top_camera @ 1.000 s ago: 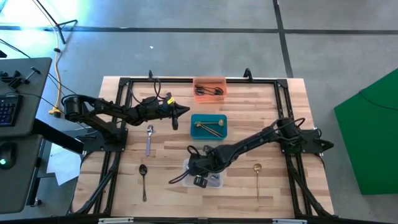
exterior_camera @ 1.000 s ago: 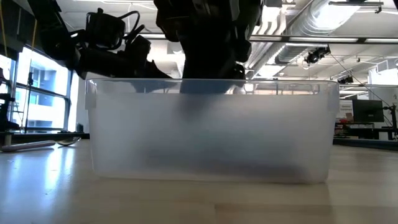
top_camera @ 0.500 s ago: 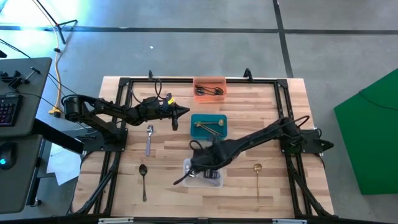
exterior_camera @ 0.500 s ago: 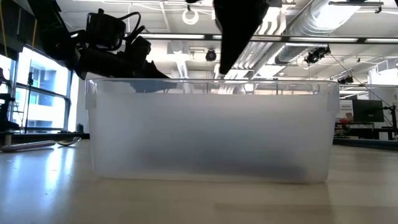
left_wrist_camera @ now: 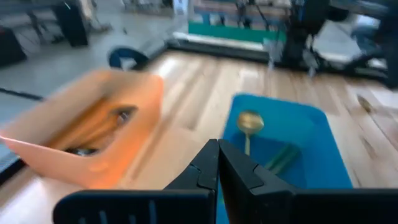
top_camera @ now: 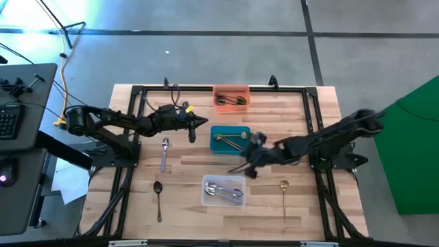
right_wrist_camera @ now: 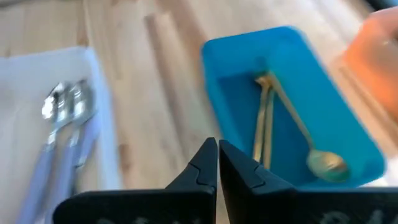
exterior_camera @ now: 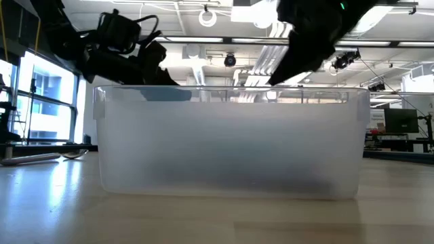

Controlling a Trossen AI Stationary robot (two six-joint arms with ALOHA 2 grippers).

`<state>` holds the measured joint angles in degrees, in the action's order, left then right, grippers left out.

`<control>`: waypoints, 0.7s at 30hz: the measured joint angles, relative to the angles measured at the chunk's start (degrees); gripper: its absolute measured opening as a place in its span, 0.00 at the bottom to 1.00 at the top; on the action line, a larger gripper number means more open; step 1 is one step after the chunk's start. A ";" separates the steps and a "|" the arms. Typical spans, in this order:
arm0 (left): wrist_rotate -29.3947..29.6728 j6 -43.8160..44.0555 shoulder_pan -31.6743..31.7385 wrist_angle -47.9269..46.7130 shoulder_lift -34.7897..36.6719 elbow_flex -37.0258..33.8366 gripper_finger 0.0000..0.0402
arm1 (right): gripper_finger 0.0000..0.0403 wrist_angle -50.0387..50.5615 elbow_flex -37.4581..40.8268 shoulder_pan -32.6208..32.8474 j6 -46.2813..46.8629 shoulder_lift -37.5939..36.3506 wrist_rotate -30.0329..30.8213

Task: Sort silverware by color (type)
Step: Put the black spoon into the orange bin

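Note:
The silverware is spread out. Silver pieces [top_camera: 225, 191] lie in the clear bin [top_camera: 208, 200], gold ones [top_camera: 231, 139] in the teal bin [top_camera: 218, 131], dark ones [top_camera: 232, 101] in the orange bin [top_camera: 231, 90]. A silver piece [top_camera: 164, 154], a black spoon [top_camera: 158, 198] and a gold spoon [top_camera: 284, 195] lie flat on the table. My right gripper [top_camera: 233, 169] is shut and holds nothing, between the teal and clear bins. My left gripper [top_camera: 206, 122] is shut and holds nothing, left of the teal bin.
A black frame [top_camera: 137, 92] runs around the wooden table top. In the low view the clear bin [exterior_camera: 230, 142] fills the foreground, with both arms above it. Bare wood lies at the near left and far right of the table.
My right gripper has drawn back from over the clear bin, rising and going toward the table's right and far side, and now hangs between the clear and teal bins. The silver pieces in the clear bin show uncovered.

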<state>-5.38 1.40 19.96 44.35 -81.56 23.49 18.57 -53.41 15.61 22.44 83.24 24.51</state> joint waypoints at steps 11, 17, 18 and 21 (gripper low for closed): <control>5.73 7.76 -8.63 -45.45 3.29 15.82 0.00 | 0.00 -34.70 34.85 -14.92 -12.34 -24.48 0.13; 7.82 24.11 -16.52 -73.95 3.24 24.58 0.00 | 0.00 -40.68 44.31 -19.73 -13.64 -32.96 0.10; 7.78 28.19 -18.02 -78.64 3.24 25.94 0.00 | 0.00 -40.98 45.13 -20.18 -13.93 -33.89 0.07; 7.37 40.74 -23.24 -88.82 3.24 29.22 0.00 | 0.00 -41.00 46.23 -21.35 -15.45 -36.47 -0.88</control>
<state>1.99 42.14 -3.28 -44.47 -78.32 52.72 -22.43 -7.18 -5.74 6.99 46.77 23.63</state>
